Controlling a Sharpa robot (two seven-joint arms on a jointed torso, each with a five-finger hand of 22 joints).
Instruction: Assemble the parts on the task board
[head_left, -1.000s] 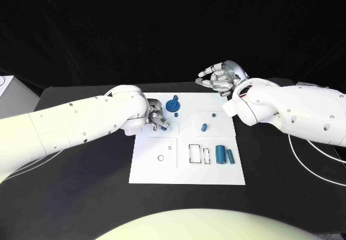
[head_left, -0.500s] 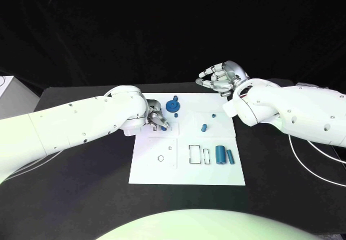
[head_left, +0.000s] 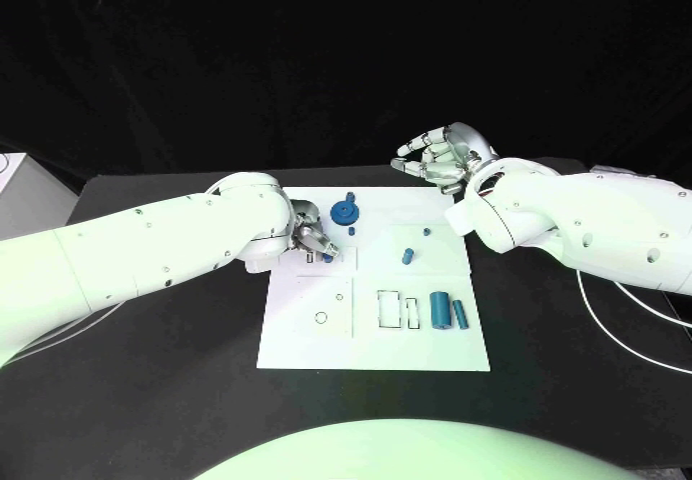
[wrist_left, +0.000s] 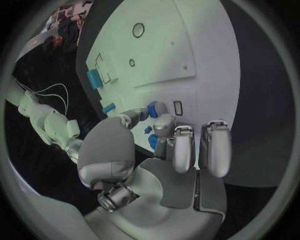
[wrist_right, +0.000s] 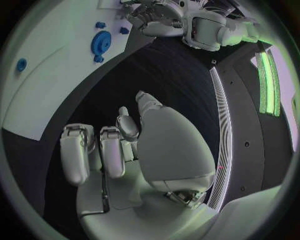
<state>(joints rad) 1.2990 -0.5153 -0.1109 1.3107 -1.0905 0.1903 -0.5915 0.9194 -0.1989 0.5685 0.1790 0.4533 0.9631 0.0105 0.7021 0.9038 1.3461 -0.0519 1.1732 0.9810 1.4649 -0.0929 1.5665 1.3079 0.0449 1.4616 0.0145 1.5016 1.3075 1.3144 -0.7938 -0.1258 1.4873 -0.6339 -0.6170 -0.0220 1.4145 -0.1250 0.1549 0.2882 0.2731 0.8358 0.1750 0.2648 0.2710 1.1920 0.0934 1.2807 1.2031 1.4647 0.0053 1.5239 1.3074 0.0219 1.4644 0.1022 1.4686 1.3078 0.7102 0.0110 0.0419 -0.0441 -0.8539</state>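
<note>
**Left hand settling a small part at the board's far-left corner**

Barely shifted since a second ago: left hand (head_left: 309, 238) a touch nearer the slot, right hand unmoved. Fingers (wrist_left: 164, 124) of the left hand pinched on a small blue part (wrist_left: 152, 109), tip just beside the small rectangular slot (wrist_left: 177, 108) near the far-left corner of the task board (head_left: 433, 340). Probably mid-insertion: best kept upright, lined up with the slot, pressed gently, released only once seated. Blue gear (head_left: 346, 211) standing just beyond, toward the board's far edge. Two blue cylinders (head_left: 449, 311) lying near the right edge. Right hand (head_left: 440, 155) raised past the far-right corner over the bench (head_left: 173, 400), fingers curled in, holding nothing.
</note>
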